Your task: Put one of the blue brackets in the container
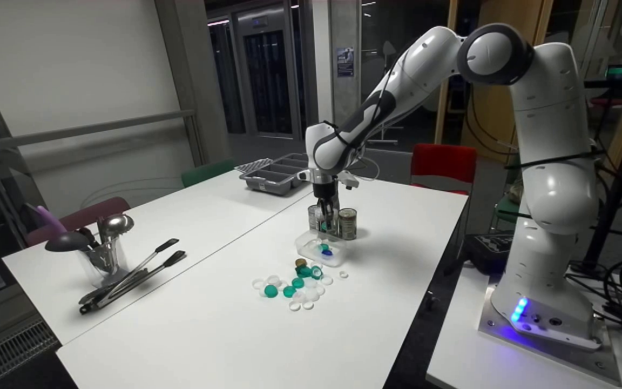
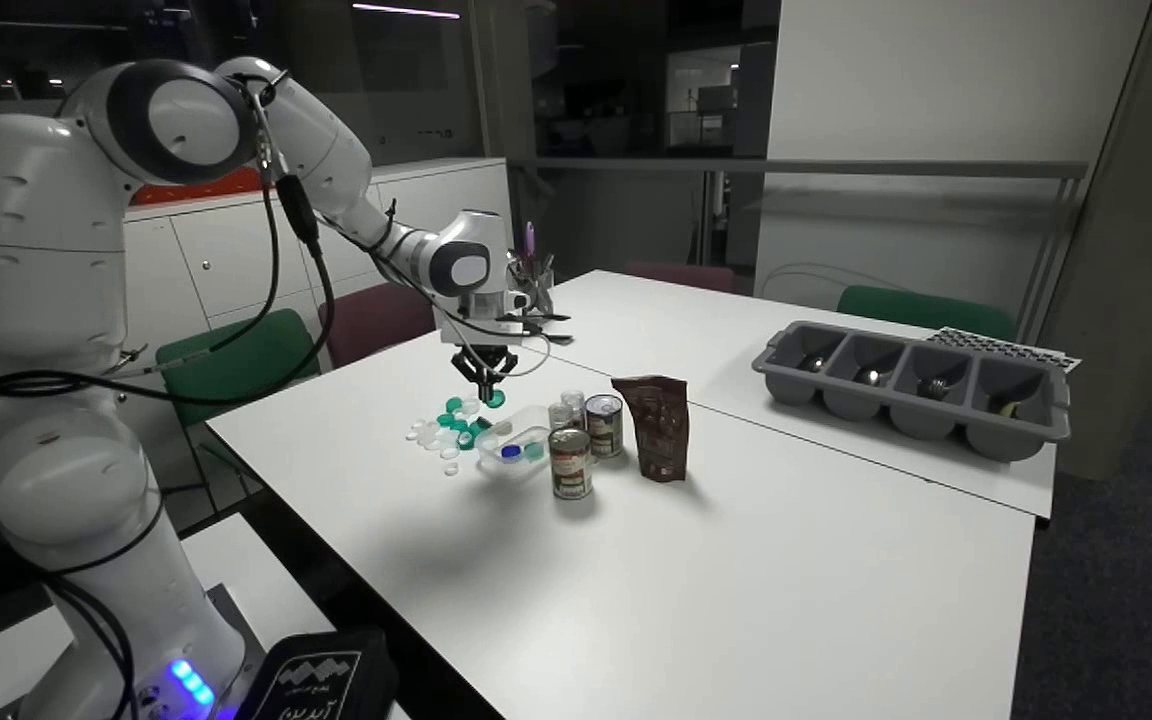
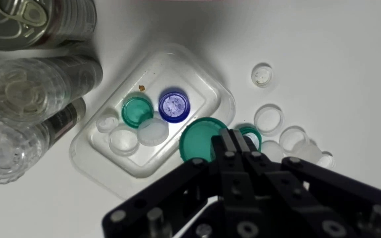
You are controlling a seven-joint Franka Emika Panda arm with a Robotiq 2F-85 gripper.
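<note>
Near clear tub [image 3: 159,74]: teal cap [image 3: 197,138] held aloft, gripper [image 3: 235,133] with jaws closed on cap's rim, seemingly. Likely carrying step; next, centre over tub's bare floor, lower, let go.

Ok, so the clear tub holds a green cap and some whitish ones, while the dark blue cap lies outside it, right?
Not quite: the wrist view shows the dark blue cap inside the clear tub, beside the green cap. The rest is right: the tub does hold that green cap and some whitish caps.
</note>
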